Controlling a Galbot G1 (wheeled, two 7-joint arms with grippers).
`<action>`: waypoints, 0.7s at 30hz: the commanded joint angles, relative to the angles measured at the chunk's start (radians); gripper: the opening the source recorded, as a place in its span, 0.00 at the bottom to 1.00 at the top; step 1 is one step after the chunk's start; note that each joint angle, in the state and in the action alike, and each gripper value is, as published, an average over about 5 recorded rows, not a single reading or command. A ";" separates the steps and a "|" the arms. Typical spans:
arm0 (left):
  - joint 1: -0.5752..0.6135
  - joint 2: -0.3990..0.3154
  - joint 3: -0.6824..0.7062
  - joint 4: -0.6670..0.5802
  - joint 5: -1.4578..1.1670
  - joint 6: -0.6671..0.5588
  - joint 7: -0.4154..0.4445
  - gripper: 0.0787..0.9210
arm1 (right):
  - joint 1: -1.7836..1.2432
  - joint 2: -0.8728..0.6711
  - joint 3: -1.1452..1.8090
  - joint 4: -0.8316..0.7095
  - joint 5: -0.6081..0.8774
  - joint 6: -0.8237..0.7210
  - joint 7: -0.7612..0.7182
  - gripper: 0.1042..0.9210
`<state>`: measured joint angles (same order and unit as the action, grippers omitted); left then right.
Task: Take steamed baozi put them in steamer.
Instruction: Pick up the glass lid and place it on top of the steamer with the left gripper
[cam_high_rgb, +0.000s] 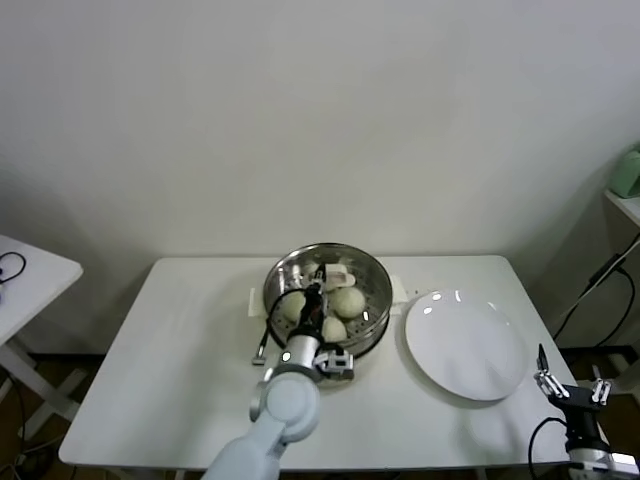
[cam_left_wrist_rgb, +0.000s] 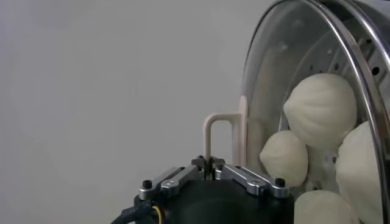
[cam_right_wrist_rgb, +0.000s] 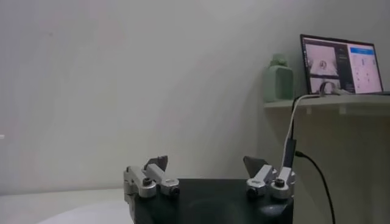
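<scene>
The steamer is a shiny steel pot at the table's middle, also in the left wrist view. Cream-white baozi lie inside it, three showing in the head view. In the left wrist view several baozi show through the round glass lid. My left gripper is over the steamer. Its jaws are shut on the lid's white handle, and the lid is at the pot's rim. My right gripper is open and empty off the table's right front corner, also in the right wrist view.
A flat white plate lies bare on the table right of the steamer. The steamer's white base shows at its sides. A second white table stands at the far left. A shelf is at the right wall.
</scene>
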<state>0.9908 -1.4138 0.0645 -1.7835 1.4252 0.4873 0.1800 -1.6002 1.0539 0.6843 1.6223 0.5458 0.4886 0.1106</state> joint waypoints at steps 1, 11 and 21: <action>0.001 0.002 -0.003 0.014 0.029 -0.011 0.000 0.08 | 0.000 0.001 0.003 0.001 0.002 0.001 0.000 0.88; 0.012 0.005 0.002 -0.009 0.026 -0.016 -0.018 0.12 | 0.002 0.007 0.003 0.004 0.002 0.000 -0.001 0.88; 0.040 0.033 -0.014 -0.070 -0.041 -0.026 -0.025 0.46 | 0.006 0.005 0.000 0.005 -0.001 -0.003 -0.006 0.88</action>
<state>1.0163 -1.3990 0.0563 -1.8087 1.4363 0.4661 0.1624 -1.5947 1.0604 0.6844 1.6266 0.5455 0.4863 0.1066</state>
